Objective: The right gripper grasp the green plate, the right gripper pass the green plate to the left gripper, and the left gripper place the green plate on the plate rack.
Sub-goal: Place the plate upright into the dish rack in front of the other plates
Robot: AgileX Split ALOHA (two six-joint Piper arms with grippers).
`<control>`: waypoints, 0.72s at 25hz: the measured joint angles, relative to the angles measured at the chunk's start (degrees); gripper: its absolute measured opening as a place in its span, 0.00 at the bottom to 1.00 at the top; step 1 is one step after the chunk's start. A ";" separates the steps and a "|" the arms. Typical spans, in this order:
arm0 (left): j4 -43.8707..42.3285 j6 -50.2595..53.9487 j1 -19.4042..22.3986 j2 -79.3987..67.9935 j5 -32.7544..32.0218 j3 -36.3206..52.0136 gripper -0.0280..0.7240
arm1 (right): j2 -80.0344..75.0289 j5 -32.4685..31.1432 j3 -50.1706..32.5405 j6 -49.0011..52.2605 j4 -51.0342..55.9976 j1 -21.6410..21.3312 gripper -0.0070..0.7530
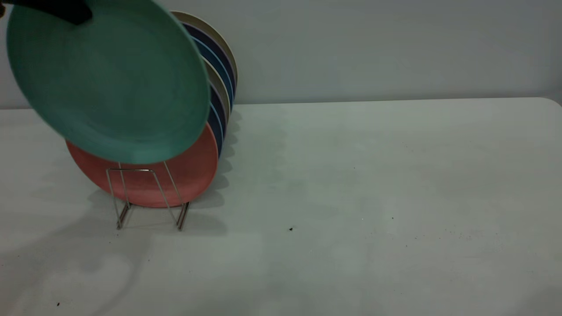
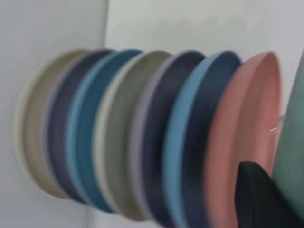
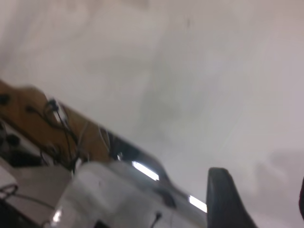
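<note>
Green plate (image 1: pixel 109 83) tilted on edge above plate rack (image 1: pixel 149 197), left gripper (image 1: pixel 57 11) clamping its rim

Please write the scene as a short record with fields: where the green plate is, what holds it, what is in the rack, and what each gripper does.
green plate: the green plate is tilted in the air, above the front of the plate rack, not yet seated
held by: the left gripper, at the plate's upper rim
rack contents: a salmon-pink plate in front; blue, dark and beige plates behind it, all standing on edge
right gripper: the right gripper is away from the plates, open, holding nothing
table: the white table shows small dark specks
</note>
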State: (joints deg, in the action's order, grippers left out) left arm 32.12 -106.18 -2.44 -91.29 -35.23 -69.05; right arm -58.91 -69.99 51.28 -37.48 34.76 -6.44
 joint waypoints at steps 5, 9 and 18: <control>1.29 -11.71 0.00 0.00 2.31 0.00 0.15 | 12.04 0.01 -11.51 5.23 -7.05 0.00 0.53; 1.34 -13.48 0.00 0.00 2.43 0.00 0.15 | 21.54 0.10 -16.76 9.82 -11.86 0.00 0.53; -2.85 -6.09 1.25 -0.38 2.28 0.00 0.15 | 42.61 -0.25 -22.00 16.99 -17.17 0.00 0.53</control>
State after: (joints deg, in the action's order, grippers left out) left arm 29.26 -112.27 -1.20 -91.67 -32.95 -69.05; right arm -16.30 -70.24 29.28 -20.49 17.59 -6.44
